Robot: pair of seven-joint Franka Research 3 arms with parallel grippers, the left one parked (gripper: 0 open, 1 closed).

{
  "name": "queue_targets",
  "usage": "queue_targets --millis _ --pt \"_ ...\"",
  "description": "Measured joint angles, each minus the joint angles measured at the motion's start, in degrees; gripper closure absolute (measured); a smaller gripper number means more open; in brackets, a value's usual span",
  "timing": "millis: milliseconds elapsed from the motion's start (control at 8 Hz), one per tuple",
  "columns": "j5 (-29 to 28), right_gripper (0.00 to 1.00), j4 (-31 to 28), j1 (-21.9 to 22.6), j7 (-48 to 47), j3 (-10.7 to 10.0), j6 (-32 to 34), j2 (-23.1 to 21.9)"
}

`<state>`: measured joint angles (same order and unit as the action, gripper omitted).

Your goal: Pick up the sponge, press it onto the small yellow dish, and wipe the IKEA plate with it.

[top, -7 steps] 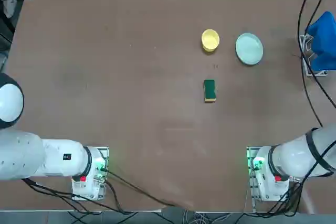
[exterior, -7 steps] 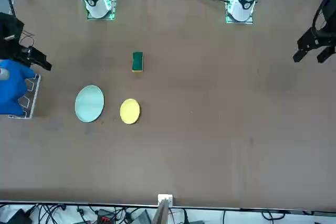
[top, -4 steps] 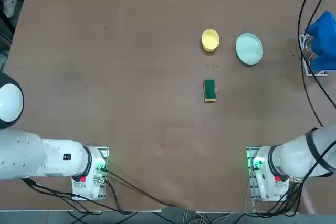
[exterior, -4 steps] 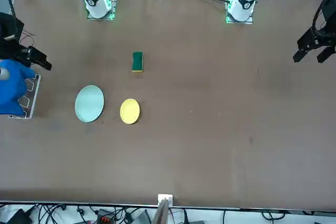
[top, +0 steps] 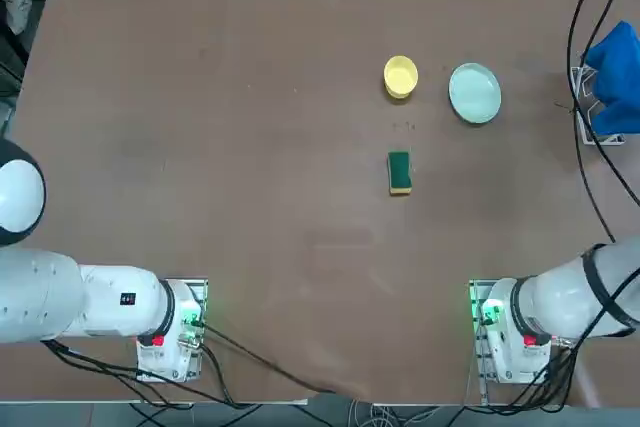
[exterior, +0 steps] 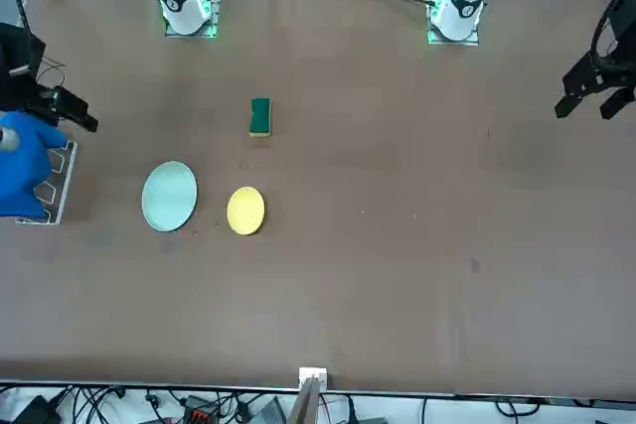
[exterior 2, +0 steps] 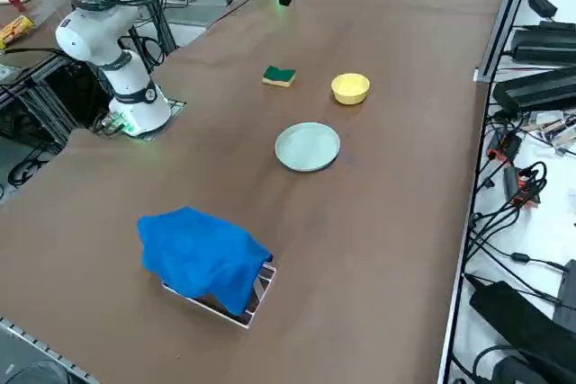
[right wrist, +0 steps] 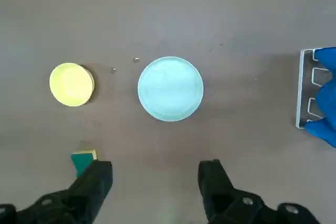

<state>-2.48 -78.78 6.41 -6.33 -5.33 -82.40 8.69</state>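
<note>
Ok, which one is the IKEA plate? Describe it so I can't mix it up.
On the brown table, look on the right arm's side, far from the bases, where two round dishes sit side by side. The IKEA plate is the outer one, nearer the blue cloth: pale mint, flatter and slightly larger than the small yellow dish.

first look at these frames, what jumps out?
Three small things sit apart on the big brown table: a green sponge, with a yellow dish and a pale mint plate side by side beyond it. At the table's right edge a bright blue cloth drapes over a metal rack. The right gripper hangs open, high above the plate, touching nothing.
</note>
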Motion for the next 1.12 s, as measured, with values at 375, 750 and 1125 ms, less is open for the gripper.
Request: queue_targets --millis 375,750,1125 --pt "-0.42 0.00 -1.54 1.77 1.28 0.36 6.45 1.66" --pt "-2.66 0.00 -11.12 7.07 -0.30 0.62 -1.07 -0.45" --pt "-2.91 0.00 -30.71 14.49 -9.88 0.86 -18.39 -9.53"
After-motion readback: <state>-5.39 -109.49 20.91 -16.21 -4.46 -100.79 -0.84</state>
